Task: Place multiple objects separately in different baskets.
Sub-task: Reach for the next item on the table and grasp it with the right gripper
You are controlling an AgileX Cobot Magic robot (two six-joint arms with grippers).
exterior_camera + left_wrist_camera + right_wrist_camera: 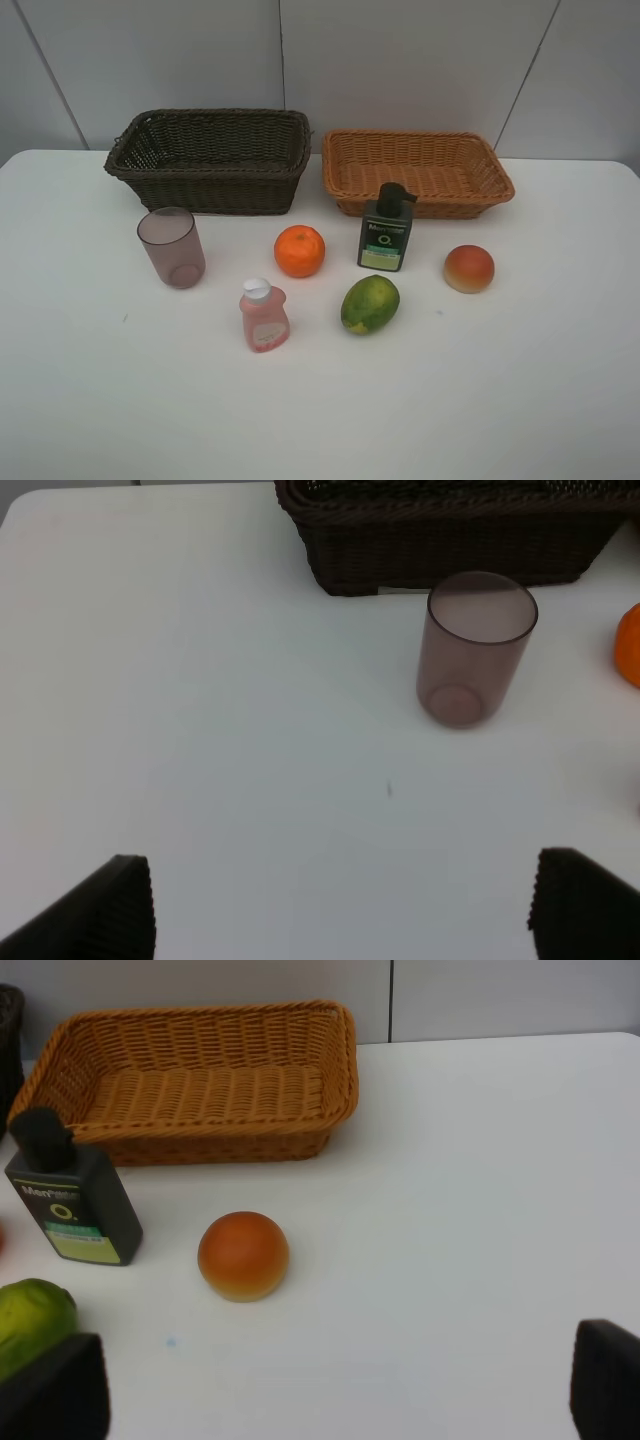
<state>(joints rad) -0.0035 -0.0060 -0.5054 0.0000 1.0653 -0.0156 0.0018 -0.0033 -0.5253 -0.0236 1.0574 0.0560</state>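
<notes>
Six loose items on a white table (520, 410), all outside the baskets. Translucent mauve cup (172, 248): upright, mouth up, near the front wall of the dark brown wicker basket (200, 192), toward its left end. Orange (300, 251): between the cup and the dark green pump bottle (386, 232), touching neither. The pump bottle: upright, label forward, just in front of the orange-tan wicker basket (425, 208). Pink white-capped bottle (263, 316): upright, nearer the camera than the orange and slightly left of it. Green mango-like fruit (370, 304): lying in front of the pump bottle, beside the pink bottle but apart from it. Red-yellow fruit (469, 268): right of the pump bottle, standing clear of it and of the orange-tan basket. The baskets: side by side at the table's far edge, the dark brown one deeper and on the left, the orange-tan one shallower and on the right, against a grey panelled wall (400, 60). Left gripper (340, 880): fingers spread wide, holding nothing, above bare table short of the cup. Right gripper (340, 1360): fingers likewise wide apart, holding nothing, short of the red-yellow fruit.
</notes>
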